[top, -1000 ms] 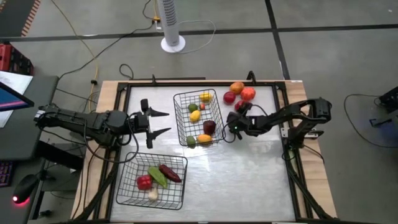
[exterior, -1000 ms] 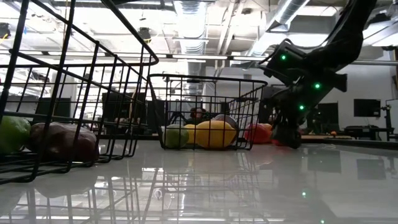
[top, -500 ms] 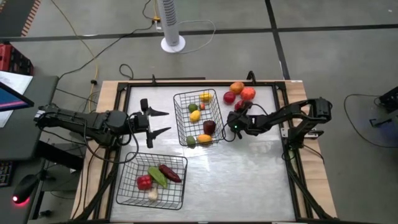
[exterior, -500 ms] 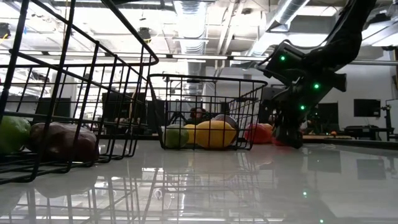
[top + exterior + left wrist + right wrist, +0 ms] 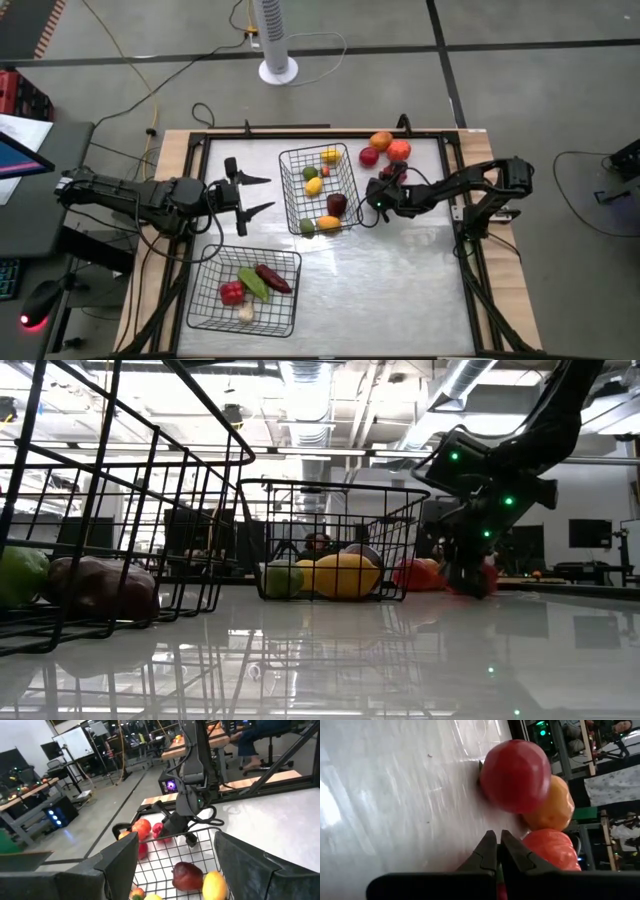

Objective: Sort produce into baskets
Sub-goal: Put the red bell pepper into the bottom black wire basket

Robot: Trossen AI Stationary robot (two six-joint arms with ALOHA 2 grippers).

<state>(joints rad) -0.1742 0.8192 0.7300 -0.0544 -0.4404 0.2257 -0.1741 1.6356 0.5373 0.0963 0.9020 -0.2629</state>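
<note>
- Right tool [image 5: 385, 186]: fingers closed on a small red item; round red, orange and orange-red toy fruits [image 5: 369, 156] lie just ahead on the bench, nearer this arm.
- Left tool [image 5: 252, 195]: spread wide, empty, beside the black wire-mesh basket [image 5: 320, 190].

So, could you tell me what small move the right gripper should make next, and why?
Probably keep the right gripper shut and carry the small red item to the basket. It is shut on that item, near the round dark red toy fruit lying on the white table beside a round orange one; shut, it can carry the item. The left gripper waits open by the black wire-mesh basket.
</note>
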